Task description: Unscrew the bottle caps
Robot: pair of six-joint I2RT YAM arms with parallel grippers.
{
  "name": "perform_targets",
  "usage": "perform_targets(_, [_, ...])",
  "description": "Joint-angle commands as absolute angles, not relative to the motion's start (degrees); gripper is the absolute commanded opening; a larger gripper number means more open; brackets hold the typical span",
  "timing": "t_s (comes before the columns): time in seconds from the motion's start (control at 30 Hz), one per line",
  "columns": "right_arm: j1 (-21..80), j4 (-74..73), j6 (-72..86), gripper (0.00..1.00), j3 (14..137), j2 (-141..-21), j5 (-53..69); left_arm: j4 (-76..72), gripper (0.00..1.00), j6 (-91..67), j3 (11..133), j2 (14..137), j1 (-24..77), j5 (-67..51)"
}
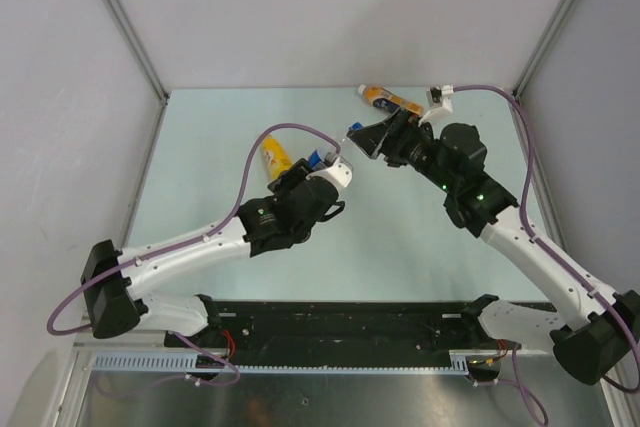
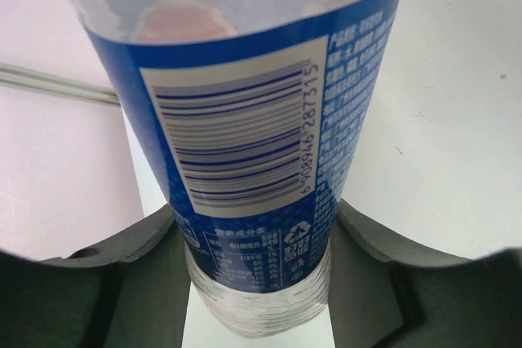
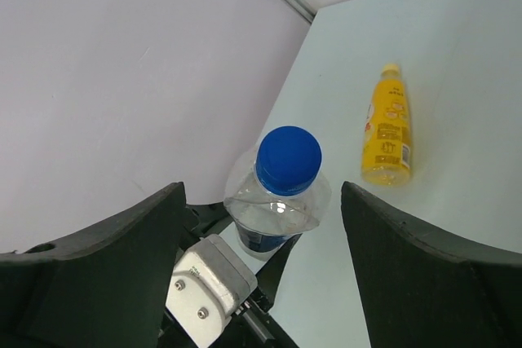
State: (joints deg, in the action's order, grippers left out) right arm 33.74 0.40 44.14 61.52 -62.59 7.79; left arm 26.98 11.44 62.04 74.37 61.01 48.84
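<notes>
My left gripper (image 2: 259, 283) is shut on the clear bottle with the blue label (image 2: 245, 120), gripping its lower body and holding it above the table (image 1: 200, 127). In the right wrist view the bottle (image 3: 273, 209) points its blue cap (image 3: 288, 159) at the camera. My right gripper (image 3: 261, 193) is open, with the cap between its fingers and a clear gap on each side. The yellow bottle (image 3: 387, 132) lies on the table with its yellow cap (image 3: 391, 68) on. The orange bottle (image 1: 390, 99) lies at the back, its white cap (image 1: 362, 90) on.
The yellow bottle (image 1: 275, 157) lies just left of my left gripper (image 1: 325, 162). My right gripper (image 1: 365, 137) faces it from the right. White walls close the table at the back and both sides. A cable connector (image 1: 440, 95) sits on my right gripper.
</notes>
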Motion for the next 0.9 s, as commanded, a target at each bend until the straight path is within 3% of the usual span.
perform_targets(0.0, [34.47,5.53,45.91,0.78,62.61,-64.00,5.87,24.65,0.00,10.51,64.51,74.71,61.42,54.53])
perform_targets(0.3, [34.53,6.41,46.53,0.64,63.72,-66.55,5.04,24.77,0.00,10.69,64.49,75.00,61.54,54.38])
perform_targets(0.87, [33.87,9.85,46.60,0.58,64.61,-69.71,5.09,25.32,0.00,10.57,64.51,76.16,62.10,53.04])
